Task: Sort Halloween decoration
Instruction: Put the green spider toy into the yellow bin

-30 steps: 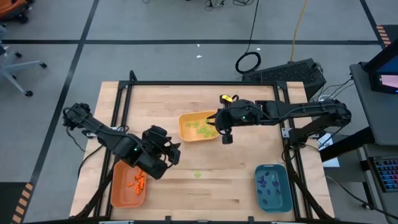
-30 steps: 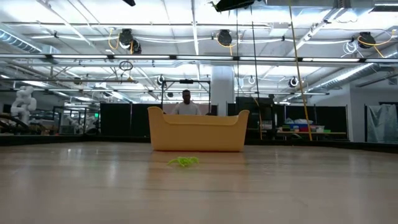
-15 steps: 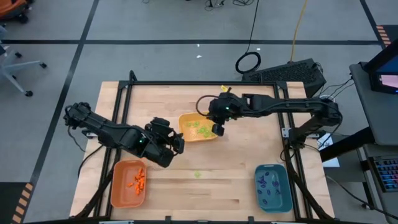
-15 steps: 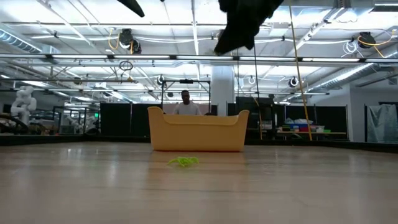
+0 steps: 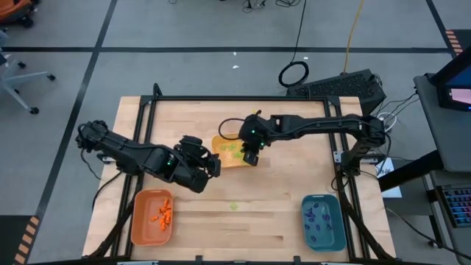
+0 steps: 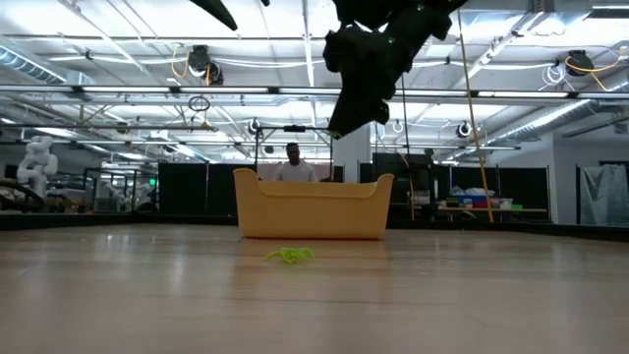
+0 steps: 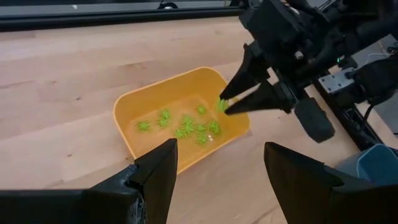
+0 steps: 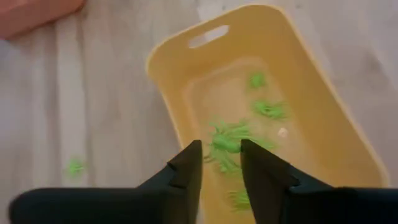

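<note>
The yellow tray (image 5: 224, 141) at the table's middle holds several light green decoration pieces (image 7: 186, 127). My right gripper (image 5: 251, 157) hangs slanting down over its right part, shut on one green piece (image 7: 222, 104). One more green piece (image 5: 235, 206) lies loose on the wood nearer the front edge. Orange pieces (image 5: 163, 213) lie in the orange tray (image 5: 143, 228) at the front left, purple ones (image 5: 318, 218) in the teal tray (image 5: 333, 234) at the front right. My left gripper (image 5: 210, 168) hovers open just left of the yellow tray, holding nothing. My right gripper pinches the green piece (image 8: 225, 145) between the free ends of its two fingers (image 7: 247, 79). The fingers slant down from the table's right side. The piece hangs clear above the yellow tray's floor, its thin legs sticking out past the fingertips.
A black frame (image 5: 221, 99) runs along the table's far edge and sides. A keyboard (image 5: 346, 87) and cables lie off the table's right side. Bare wood lies between the three trays. In the low view a person (image 6: 294, 165) stands far behind the yellow tray.
My right gripper has come down and gone toward the table's left, from beside the yellow tray's right end to above its inside, rolling its wrist as it went. My left gripper has drifted from between the orange and yellow trays toward the far edge, closer to the yellow tray.
</note>
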Controlling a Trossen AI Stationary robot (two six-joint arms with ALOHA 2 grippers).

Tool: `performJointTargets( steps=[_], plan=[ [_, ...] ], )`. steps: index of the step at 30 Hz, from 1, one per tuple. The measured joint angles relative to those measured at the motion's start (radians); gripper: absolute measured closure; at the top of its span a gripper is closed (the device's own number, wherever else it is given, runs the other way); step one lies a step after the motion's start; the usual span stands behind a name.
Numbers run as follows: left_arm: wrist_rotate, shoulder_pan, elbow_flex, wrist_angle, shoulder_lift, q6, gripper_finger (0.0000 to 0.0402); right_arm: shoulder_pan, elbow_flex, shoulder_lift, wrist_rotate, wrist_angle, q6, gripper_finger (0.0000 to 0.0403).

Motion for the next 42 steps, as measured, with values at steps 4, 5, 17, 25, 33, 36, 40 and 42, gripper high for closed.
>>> performJointTargets(
  steps=[4,5,17,25,33,36,40,42],
  plan=[
    [0.0,0.0,0.0,-0.007,0.0,0.01,0.0159,-0.016,0.0,0.002,-0.079,0.006,0.053,0.0262],
    [0.0,0.0,0.0,-0.006,0.0,0.021,0.0159,-0.023,0.0,0.002,-0.094,0.006,0.072,0.0244],
    [0.0,0.0,0.0,-0.006,0.0,0.05,0.0159,-0.084,0.0,-0.027,-0.23,-0.017,0.186,0.0105],
    [0.059,-0.03,0.0,-0.001,0.005,0.112,0.0159,-0.071,0.0,-0.204,-0.354,-0.066,0.182,0.0123],
    [0.182,-0.08,0.0,0.155,0.079,0.417,0.0159,-0.024,0.001,-0.391,-0.221,-0.226,0.129,0.0136],
    [0.288,-0.081,0.0,0.229,0.129,0.522,0.0159,-0.006,0.001,-0.431,-0.133,-0.27,0.119,0.0138],
    [0.374,-0.079,0.0,0.291,0.195,0.538,0.0159,0.013,0.001,-0.457,-0.066,-0.294,0.133,0.0138],
    [0.401,-0.079,0.0,0.315,0.222,0.526,0.0159,0.021,0.001,-0.463,-0.064,-0.298,0.137,0.0138]
  ],
)
